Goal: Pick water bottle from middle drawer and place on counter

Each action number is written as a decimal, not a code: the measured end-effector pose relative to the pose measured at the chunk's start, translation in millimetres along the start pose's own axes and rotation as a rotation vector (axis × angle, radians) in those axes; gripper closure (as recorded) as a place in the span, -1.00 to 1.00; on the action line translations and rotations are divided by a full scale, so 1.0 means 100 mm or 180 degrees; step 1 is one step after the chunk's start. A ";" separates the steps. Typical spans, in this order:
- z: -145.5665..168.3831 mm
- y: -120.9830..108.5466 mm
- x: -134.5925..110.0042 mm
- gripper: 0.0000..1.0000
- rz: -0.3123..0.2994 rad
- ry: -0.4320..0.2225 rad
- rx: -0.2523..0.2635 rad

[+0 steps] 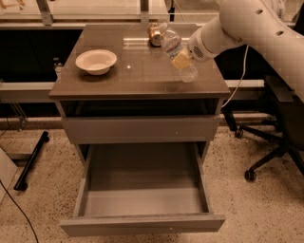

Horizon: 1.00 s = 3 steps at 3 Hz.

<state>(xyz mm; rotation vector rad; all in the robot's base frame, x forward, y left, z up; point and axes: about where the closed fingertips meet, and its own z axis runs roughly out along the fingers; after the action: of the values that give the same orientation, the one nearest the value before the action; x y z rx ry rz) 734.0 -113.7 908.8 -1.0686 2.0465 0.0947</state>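
The gripper [182, 60] – fingers clamped on the small clear ribbed plastic water bottle [172, 43], cap tilted toward eleven o'clock – hangs at the glossy grey-brown counter's [142, 78] two-o'clock corner.

**Speckled floor, dark furniture, warm light**

A beige speckled stone floor [256, 209] ran under everything. At the right stood a black office chair on a castor base [271, 159]. At the left, a black bar-shaped metal foot [31, 161] lay on the floor, with a thin black cable [19, 209] curving near it. A grey horizontal rail [23, 88] crossed a dark recess behind. Metal uprights [45, 12] framed pale panels above. The light was warm and dim. The gripper [182, 60], clamped on the water bottle [176, 50], hung over the counter [142, 71].
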 end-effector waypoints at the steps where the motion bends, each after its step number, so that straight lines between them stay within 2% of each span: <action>1: 0.34 -0.03 -0.13 0.30 -0.0152 0.0122 -0.0038; 2: 0.49 -0.04 -0.23 -0.16 -0.0121 0.0091 -0.0138; 3: 0.50 -0.03 -0.23 -0.62 -0.0123 0.0090 -0.0141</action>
<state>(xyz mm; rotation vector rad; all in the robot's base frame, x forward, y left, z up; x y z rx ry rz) 775.0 -80.7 891.4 -1.1422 2.0566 0.1064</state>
